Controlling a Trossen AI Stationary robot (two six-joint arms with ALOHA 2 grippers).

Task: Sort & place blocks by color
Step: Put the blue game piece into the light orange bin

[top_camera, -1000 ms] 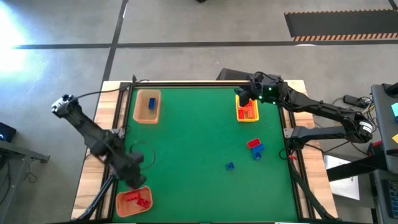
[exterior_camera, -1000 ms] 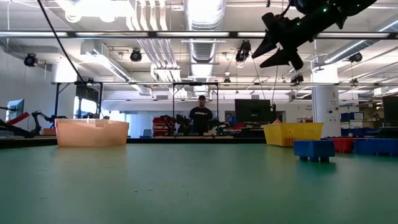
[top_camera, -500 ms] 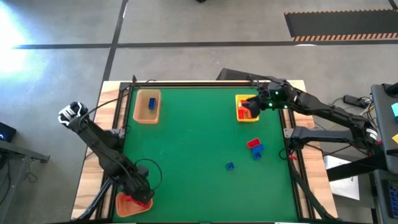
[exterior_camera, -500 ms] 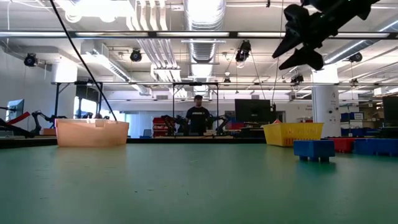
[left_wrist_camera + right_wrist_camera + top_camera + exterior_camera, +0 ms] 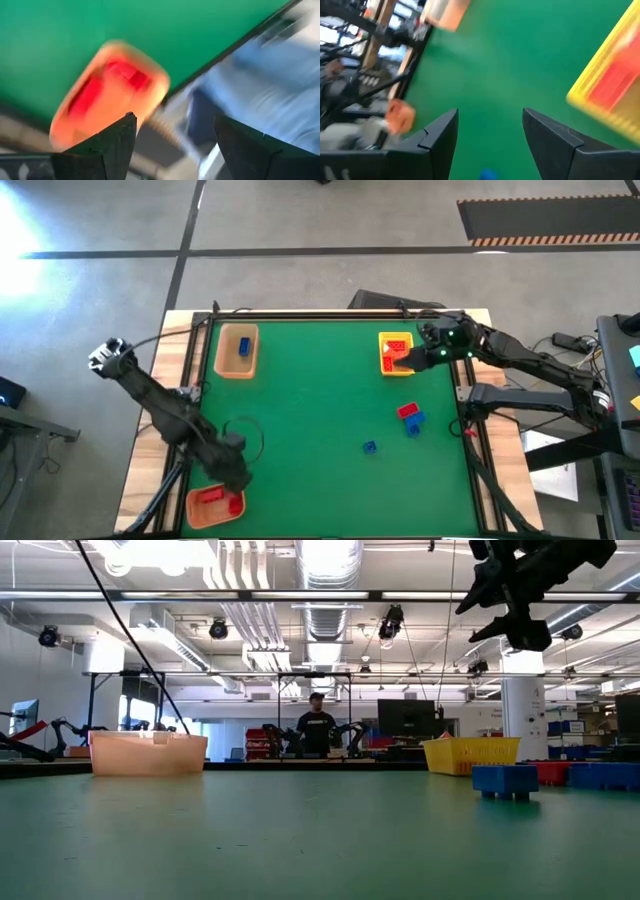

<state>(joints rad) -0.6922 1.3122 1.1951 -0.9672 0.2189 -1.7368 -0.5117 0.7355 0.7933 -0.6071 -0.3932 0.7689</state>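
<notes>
Three loose blocks lie on the green mat toward the right: a red block (image 5: 406, 410), a blue block (image 5: 415, 423) touching it, and a small blue block (image 5: 369, 447) nearer the middle. In the low view a blue block (image 5: 505, 780) stands in front. Other blocks sit in trays: red ones in the orange tray (image 5: 199, 515), red ones in the yellow tray (image 5: 384, 340), and a blue one in the tan tray (image 5: 232, 365). My left gripper (image 5: 238, 477) (image 5: 175, 120) hovers open high above the orange tray (image 5: 75, 130). My right gripper (image 5: 415, 356) (image 5: 490, 112) hangs open, high beside the yellow tray's (image 5: 580, 95) right side.
The trays stand at the mat's edges: tan at far left, yellow at far right, orange at the near-left corner. The mat's middle is bare green. Black rails frame the mat. A person stands far off in the room behind the table (image 5: 318, 725).
My left gripper dipped toward the orange tray at the near edge, then drew back up and a little toward the far side. My right gripper moved from over the yellow tray toward the table's near edge and sank slightly. A red block in the orange tray has shifted.
</notes>
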